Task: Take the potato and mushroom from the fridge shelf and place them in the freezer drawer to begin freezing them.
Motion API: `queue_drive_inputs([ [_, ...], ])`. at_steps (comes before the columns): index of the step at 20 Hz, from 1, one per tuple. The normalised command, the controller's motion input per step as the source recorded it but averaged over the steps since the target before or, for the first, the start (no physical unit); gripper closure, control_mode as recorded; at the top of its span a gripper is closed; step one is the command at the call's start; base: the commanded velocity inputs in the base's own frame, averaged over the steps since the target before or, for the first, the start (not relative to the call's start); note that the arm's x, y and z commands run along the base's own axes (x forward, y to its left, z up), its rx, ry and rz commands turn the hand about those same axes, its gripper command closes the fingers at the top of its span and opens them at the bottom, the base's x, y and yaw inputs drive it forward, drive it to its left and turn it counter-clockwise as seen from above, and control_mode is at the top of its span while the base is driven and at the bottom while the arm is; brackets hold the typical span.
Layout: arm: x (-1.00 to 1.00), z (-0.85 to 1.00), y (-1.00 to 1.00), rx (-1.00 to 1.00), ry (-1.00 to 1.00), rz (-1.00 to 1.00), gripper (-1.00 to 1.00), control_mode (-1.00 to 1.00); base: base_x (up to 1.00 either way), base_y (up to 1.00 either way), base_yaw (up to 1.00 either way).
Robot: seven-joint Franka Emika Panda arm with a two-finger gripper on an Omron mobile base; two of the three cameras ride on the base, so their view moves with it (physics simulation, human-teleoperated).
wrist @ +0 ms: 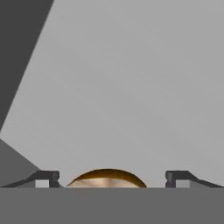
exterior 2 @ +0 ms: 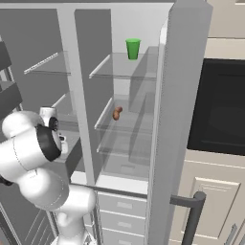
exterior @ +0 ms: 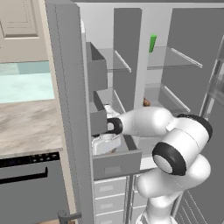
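jaws wide over a rounded brown thing in the drawer

the gripper (wrist: 112, 178) stands with jaws wide apart, a smooth brown dome, potato or mushroom i cannot tell (wrist: 106, 178), lying between the tips without touching them, on the flat matte grey floor of the freezer drawer (exterior: 117, 163). a small brown lump (exterior 2: 116, 113) rests on the thin translucent fridge shelf (exterior 2: 125, 128). a glossy green cup (exterior 2: 133, 49) stands higher up.

A green cup (exterior 2: 133, 49) stands upright on the upper fridge shelf
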Motion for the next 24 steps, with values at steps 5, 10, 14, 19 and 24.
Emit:
queue_drive_inputs([
  [5, 0.0, 0.47, -0.2, 0.03, -0.08, 0.0, -1.0, -1.0, 0.0, 0.0, 0.0],
  [10, -0.15, 0.56, -0.58, 0.07, -0.21, 0.0, -1.0, -1.0, 0.0, 0.0, 0.0],
  [14, -0.1, 0.75, -0.64, 0.09, -0.26, -0.01, -1.0, -1.0, 0.0, 0.0, 0.0],
  [19, -0.3, 1.0, -0.5, 0.06, -0.28, -0.09, -1.0, -1.0, 0.0, 0.0, 0.0],
  [24, -0.35, 0.85, -0.74, 0.03, -0.24, -0.16, -1.0, -1.0, 0.0, 0.0, 0.0],
])
